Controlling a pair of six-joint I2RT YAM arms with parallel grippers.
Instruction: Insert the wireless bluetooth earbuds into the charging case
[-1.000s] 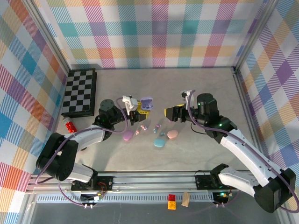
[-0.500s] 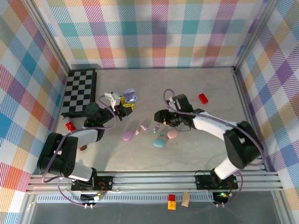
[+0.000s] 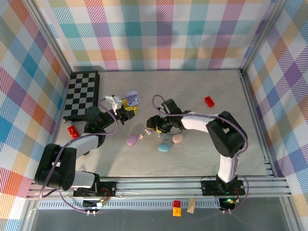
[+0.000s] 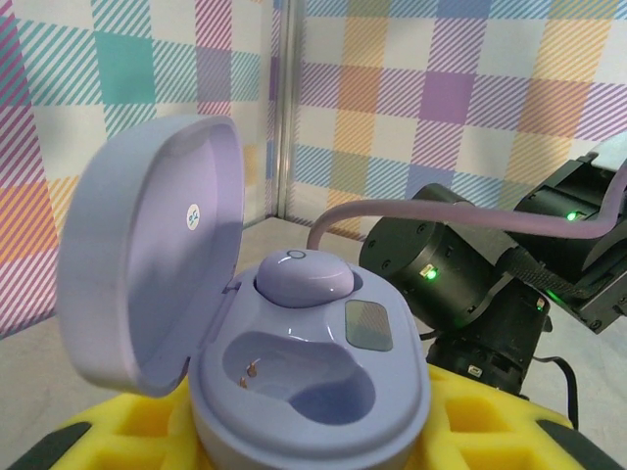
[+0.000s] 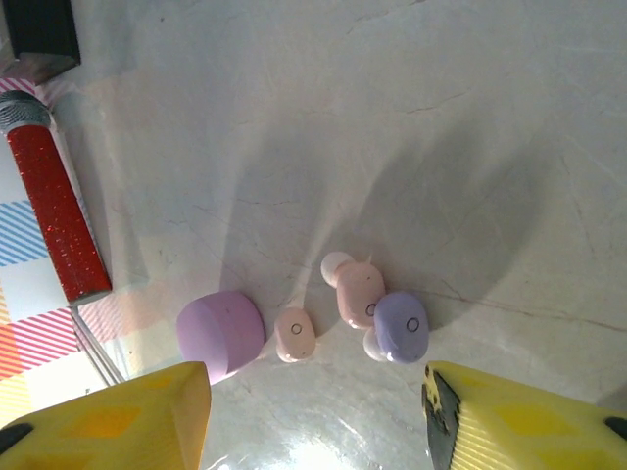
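Note:
My left gripper (image 3: 128, 108) is shut on the lilac charging case (image 3: 133, 98), held up with its lid open. In the left wrist view the case (image 4: 312, 392) has one lilac earbud (image 4: 304, 277) seated in the far socket, and the near socket is bare. My right gripper (image 3: 152, 124) hangs open just above the table. Between its yellow fingers (image 5: 108, 416) lie a lilac earbud (image 5: 401, 326) and two pink earbuds (image 5: 359, 291), untouched, with the smaller pink one (image 5: 295, 334) to the left.
A closed lilac-pink case (image 3: 131, 140), a blue case (image 3: 164, 146) and a pink case (image 3: 177, 138) lie near the earbuds. A chessboard (image 3: 83, 95) sits at the left, a red glittery piece (image 3: 72, 131) below it, and a red block (image 3: 209, 101) to the right.
My right gripper has swung left and down over the loose earbuds, its jaws narrowing a little. My left gripper has carried the open case to the left and back.

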